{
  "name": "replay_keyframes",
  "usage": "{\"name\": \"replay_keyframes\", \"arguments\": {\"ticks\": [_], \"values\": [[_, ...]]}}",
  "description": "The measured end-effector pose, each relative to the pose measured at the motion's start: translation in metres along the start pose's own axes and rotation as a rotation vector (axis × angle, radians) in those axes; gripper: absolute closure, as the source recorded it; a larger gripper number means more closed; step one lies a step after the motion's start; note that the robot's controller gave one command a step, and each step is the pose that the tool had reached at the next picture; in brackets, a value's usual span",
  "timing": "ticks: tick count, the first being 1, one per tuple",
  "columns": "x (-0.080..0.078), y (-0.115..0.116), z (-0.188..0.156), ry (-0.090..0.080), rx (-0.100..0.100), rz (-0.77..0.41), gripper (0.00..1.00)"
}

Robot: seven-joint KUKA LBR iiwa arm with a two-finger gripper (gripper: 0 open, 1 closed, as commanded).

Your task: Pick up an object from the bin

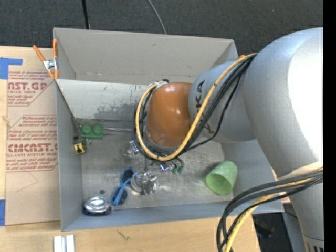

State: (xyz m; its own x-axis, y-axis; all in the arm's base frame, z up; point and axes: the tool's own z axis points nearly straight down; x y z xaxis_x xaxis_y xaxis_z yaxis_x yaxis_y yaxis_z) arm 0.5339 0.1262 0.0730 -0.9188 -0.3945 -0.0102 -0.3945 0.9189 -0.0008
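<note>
The gripper [145, 181] is sitting low near the bin's [157, 56] front wall, just beside a blue spectacle-shaped item [122, 187] lying front-centre. Whether it is open or closed is not showing; cannot tell.

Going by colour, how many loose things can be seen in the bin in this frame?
Green: 2, block and cup
Blue: 1, glasses
Silver: 1, round tin
Yellow: 1, small piece
Total: 5 in view
</note>
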Motion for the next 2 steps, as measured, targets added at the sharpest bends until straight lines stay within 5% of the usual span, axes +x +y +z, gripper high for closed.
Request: {"name": "replay_keyframes", "arguments": {"ticks": [1,2], "values": [[0.000,0.000,-0.002,0.002,-0.001,0.001,1.00],[-0.026,0.009,-0.164,-0.001,0.000,-0.149,1.00]]}}
